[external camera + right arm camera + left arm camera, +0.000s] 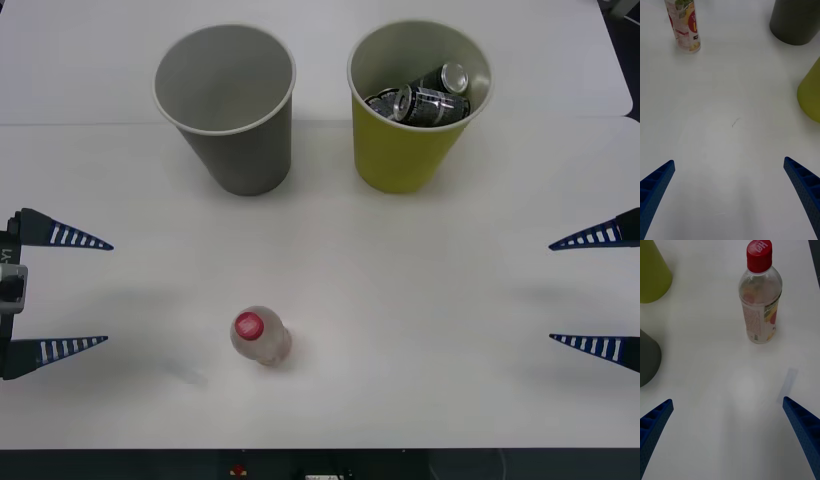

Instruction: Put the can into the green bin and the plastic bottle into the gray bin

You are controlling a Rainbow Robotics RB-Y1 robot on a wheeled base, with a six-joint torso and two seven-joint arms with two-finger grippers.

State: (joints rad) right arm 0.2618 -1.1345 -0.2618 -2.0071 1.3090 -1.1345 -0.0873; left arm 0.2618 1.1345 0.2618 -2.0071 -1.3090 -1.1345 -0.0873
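White table [420, 330]: left tool [60, 295] and right tool [598, 290] hover level at opposite edges, spread wide, empty.

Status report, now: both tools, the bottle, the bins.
Left tool and right tool open, at table edges. Plastic bottle upright, free, nearer left. Cans in green bin; gray bin empty. Path clear.

Left gripper [85, 292], right gripper [575, 290] agape.
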